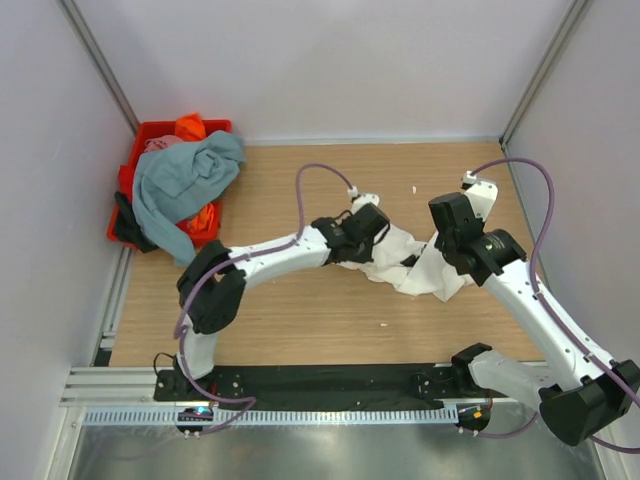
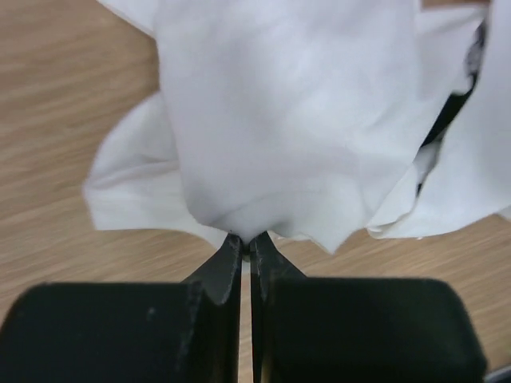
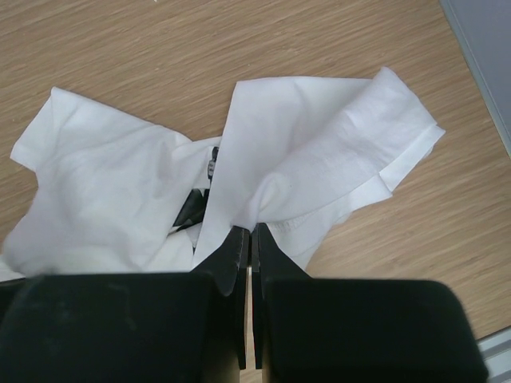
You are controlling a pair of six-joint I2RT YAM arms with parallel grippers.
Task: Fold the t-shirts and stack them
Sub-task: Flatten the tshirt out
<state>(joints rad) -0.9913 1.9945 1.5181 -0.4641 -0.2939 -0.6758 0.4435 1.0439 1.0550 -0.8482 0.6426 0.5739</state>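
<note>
My left gripper [image 2: 246, 241] and right gripper [image 3: 249, 233] are each pinching a fold of the white t-shirt [image 1: 398, 264], crumpled at centre-right of the top view. Light, limp cloth; I'd grip along hems.

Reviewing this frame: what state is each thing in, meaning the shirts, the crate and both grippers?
white t-shirt: crumpled, unfolded, on the table, pinched at two spots.
left gripper: shut on the white t-shirt.
right gripper: shut on the white t-shirt.
red crate: upright, holding shirts.
grey-blue t-shirt: unfolded, draped over the crate.
orange t-shirt: bunched in the crate.
</note>
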